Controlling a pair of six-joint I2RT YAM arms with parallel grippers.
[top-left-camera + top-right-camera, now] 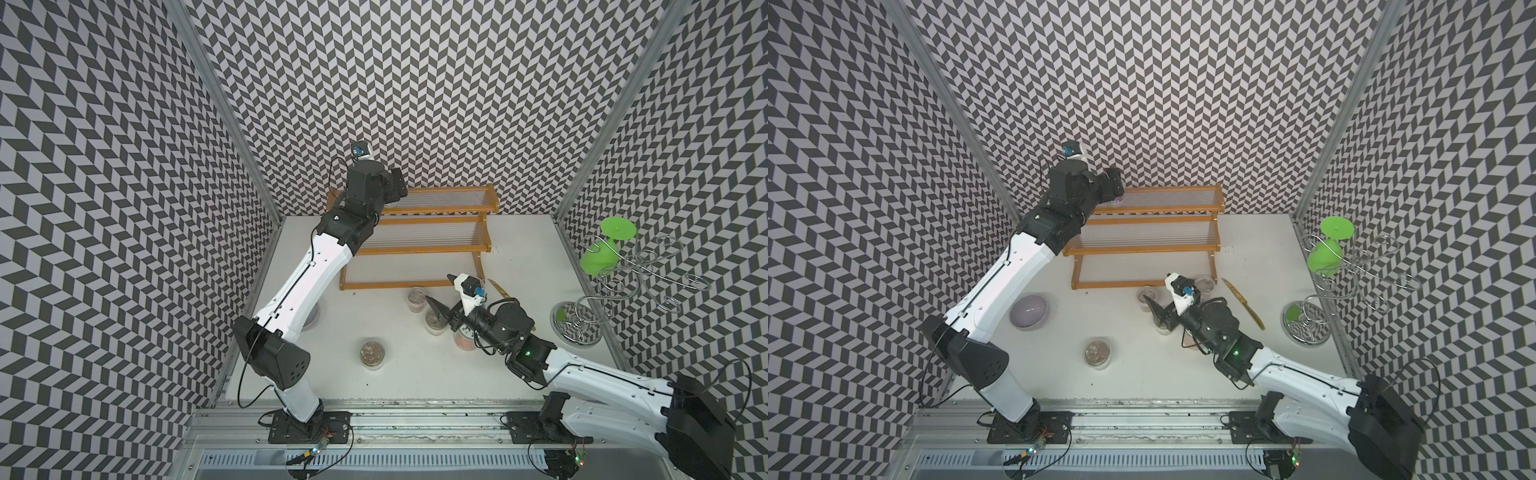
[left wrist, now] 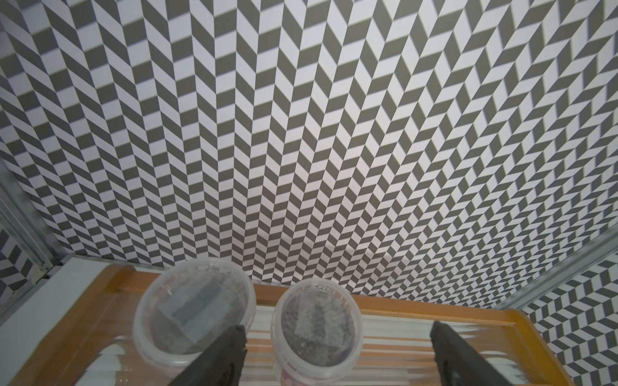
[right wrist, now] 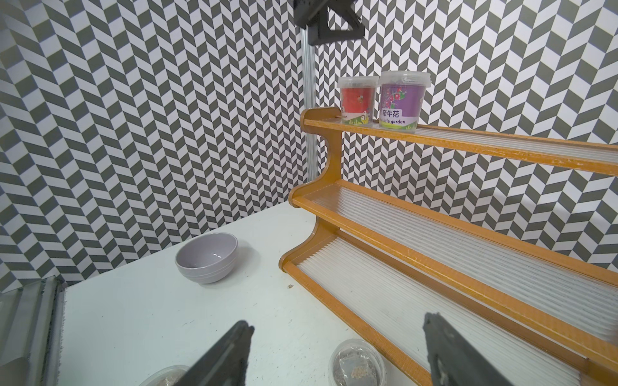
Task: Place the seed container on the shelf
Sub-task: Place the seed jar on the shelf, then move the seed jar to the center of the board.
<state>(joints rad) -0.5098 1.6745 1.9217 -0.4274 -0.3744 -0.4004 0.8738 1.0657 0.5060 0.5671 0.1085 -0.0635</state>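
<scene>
The shelf (image 1: 415,248) (image 1: 1142,249) (image 3: 468,267) stands against the back wall. Two seed containers stand side by side at the left end of its top tier, one red-labelled (image 3: 357,100) (image 2: 194,307) and one purple-labelled (image 3: 403,100) (image 2: 317,329). My left gripper (image 2: 338,329) hovers open over that tier. The purple-labelled container stands below its open fingers (image 2: 230,351). My right gripper (image 3: 337,329) (image 1: 441,291) is open and well above the table in front of the shelf. Another seed container (image 3: 356,364) (image 1: 417,299) stands on the table below its spread fingers.
More seed containers stand on the table (image 1: 372,353) (image 1: 434,322) (image 1: 1205,284). A lavender bowl (image 1: 1028,311) (image 3: 207,257) sits at the left. A yellow knife (image 1: 1244,303) lies to the right. A silver wire stand (image 1: 577,324) holds a green goblet (image 1: 602,249).
</scene>
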